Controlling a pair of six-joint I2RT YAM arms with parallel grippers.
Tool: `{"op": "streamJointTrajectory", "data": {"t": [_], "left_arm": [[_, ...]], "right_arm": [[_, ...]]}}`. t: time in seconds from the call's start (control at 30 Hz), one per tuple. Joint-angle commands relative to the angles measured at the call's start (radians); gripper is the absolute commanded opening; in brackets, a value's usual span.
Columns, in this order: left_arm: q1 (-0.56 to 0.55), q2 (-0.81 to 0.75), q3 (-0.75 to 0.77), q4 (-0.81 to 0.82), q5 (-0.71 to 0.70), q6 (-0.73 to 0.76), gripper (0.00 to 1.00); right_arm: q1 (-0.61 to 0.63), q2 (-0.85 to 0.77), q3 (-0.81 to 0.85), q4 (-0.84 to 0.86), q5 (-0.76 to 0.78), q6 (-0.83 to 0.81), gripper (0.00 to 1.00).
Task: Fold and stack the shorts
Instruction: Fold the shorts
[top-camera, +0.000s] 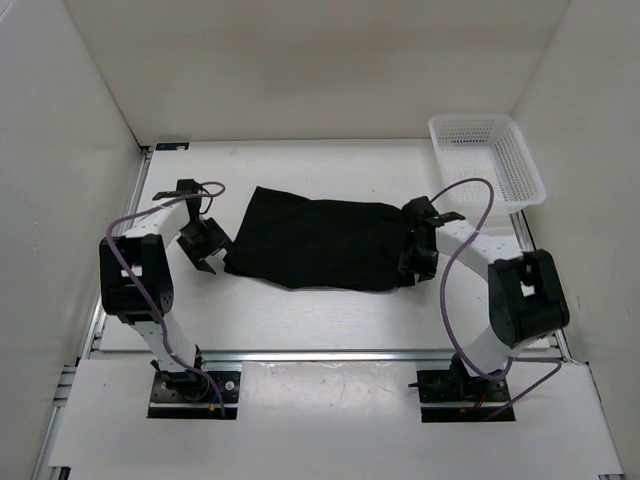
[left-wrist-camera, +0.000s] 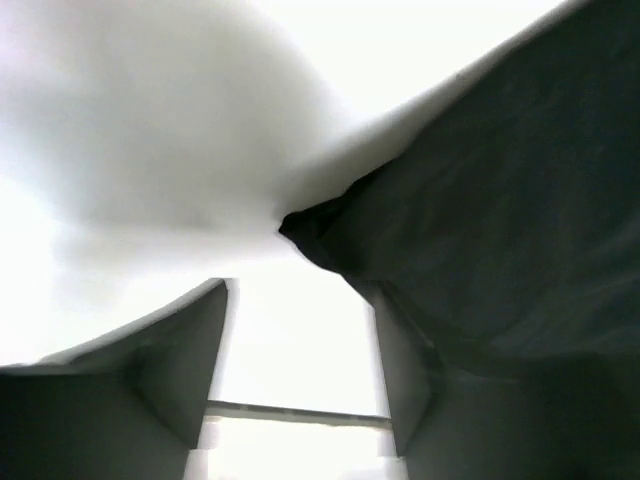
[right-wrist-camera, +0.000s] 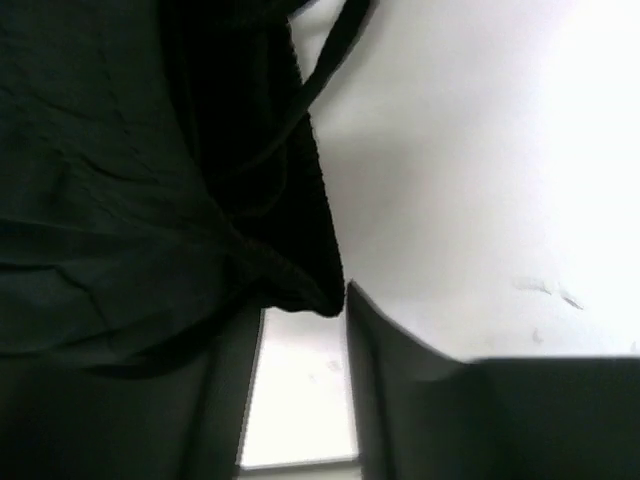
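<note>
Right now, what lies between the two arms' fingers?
The black soft-fabric shorts, spread on the white table, fill that stretch; the top external view shows it.

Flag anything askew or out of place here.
Nothing damaged or spilled. The shorts lie folded but skewed, their edges slanting across the table rather than square to it, and the drawstring trails loose at the end near the right hand. The white basket seems to overhang the table's far right edge.
</note>
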Motion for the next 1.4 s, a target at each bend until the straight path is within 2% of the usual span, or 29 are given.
{"op": "streamJointTrajectory", "data": {"t": [0.0, 0.1, 0.13, 0.2, 0.23, 0.37, 0.5, 0.67, 0.83, 0.9, 1.17, 1.23, 1.37], "left_arm": [[0.002, -0.152, -0.017, 0.022, -0.021, 0.001, 0.76], [0.002, -0.203, -0.007, 0.011, -0.030, 0.001, 0.79], [0.002, -0.212, -0.006, 0.002, -0.030, 0.001, 0.87], [0.002, -0.203, 0.003, 0.002, -0.030, 0.001, 0.88], [0.002, -0.193, 0.003, 0.002, -0.020, 0.001, 0.94], [-0.007, -0.108, 0.027, 0.023, 0.003, 0.021, 1.00], [-0.018, -0.013, 0.064, 0.059, 0.014, 0.062, 1.00], [-0.050, 0.105, 0.150, 0.077, 0.023, 0.108, 1.00], [-0.070, 0.117, 0.150, 0.077, 0.023, 0.108, 0.98], [-0.070, 0.117, 0.150, 0.077, 0.013, 0.108, 0.97], [-0.070, 0.136, 0.150, 0.077, -0.006, 0.108, 0.97], [-0.070, 0.146, 0.159, 0.077, -0.006, 0.108, 0.97], [-0.070, 0.168, 0.159, 0.077, -0.006, 0.108, 0.95]], "right_arm": [[-0.008, -0.169, 0.015, -0.030, 0.031, 0.023, 0.54], [-0.008, -0.222, 0.036, -0.074, 0.031, 0.032, 0.66], [-0.008, -0.248, 0.056, -0.085, 0.031, 0.032, 0.68], [-0.008, -0.285, 0.067, -0.094, 0.031, 0.032, 0.68], [-0.008, -0.294, 0.067, -0.094, 0.031, 0.032, 0.70], [-0.043, -0.305, 0.076, -0.094, -0.044, 0.041, 0.71], [-0.134, -0.285, 0.052, -0.018, -0.215, 0.052, 0.74], [-0.221, -0.209, 0.019, 0.064, -0.322, 0.052, 0.77], [-0.243, -0.112, -0.002, 0.139, -0.390, 0.041, 0.77], [-0.243, -0.102, -0.015, 0.179, -0.390, 0.041, 0.80], [-0.252, 0.038, -0.024, 0.246, -0.357, 0.052, 0.80], [-0.239, 0.084, -0.024, 0.246, -0.331, 0.052, 0.78], [-0.165, 0.141, -0.001, 0.268, -0.257, 0.052, 0.69]]}}
